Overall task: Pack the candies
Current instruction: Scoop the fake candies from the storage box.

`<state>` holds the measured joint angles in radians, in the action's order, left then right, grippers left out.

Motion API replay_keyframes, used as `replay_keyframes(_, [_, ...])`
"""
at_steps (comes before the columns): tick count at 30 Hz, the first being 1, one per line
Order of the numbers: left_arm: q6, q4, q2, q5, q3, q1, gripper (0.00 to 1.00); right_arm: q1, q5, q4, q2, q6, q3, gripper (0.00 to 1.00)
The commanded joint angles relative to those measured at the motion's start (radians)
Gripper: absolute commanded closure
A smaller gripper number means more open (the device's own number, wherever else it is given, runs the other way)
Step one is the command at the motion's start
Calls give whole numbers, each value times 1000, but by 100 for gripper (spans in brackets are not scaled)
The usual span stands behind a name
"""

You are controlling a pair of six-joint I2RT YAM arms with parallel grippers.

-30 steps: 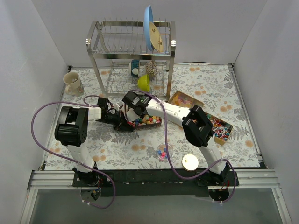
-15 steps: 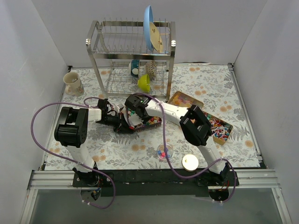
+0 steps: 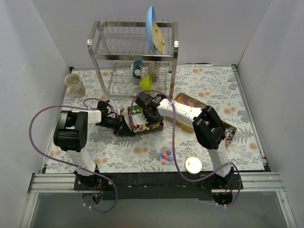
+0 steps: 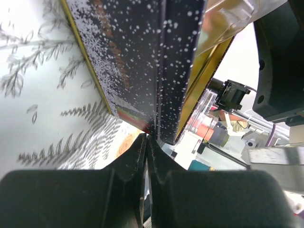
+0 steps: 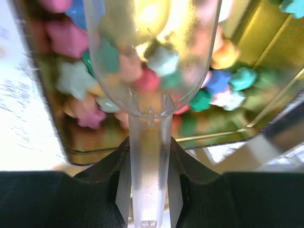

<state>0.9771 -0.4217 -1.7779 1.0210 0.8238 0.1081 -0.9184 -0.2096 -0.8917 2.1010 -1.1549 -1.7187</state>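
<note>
scoop (image 5: 149,61) over candies (image 5: 64,40) in tin (image 5: 268,57), cup (image 3: 166,154) nearer

top external: high, behind the arm bases at the near edge, facing down and forward over the whole tabletop (image 3: 118,147) | left wrist: low, very close to the outer wall of the tin (image 4: 128,57) | right wrist: close, facing down the scoop (image 5: 149,71) into that tin | shared: the tin, near tabletop centre, in all three

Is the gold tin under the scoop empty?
No, the tin holds lots of colourful star-shaped candies under the clear scoop.
</note>
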Motion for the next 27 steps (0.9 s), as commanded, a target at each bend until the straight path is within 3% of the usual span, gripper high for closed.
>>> replay_keyframes(1, [-64, -26, 94, 36, 55, -10, 98, -50, 312, 118, -55, 80, 126, 99])
replay_keyframes(14, [-216, -252, 156, -1, 127, -24, 94, 18, 335, 209, -110, 265, 222, 99])
replay_keyframes(27, [-337, -419, 248, 1, 267, -102, 89, 93, 392, 221, -174, 310, 268, 99])
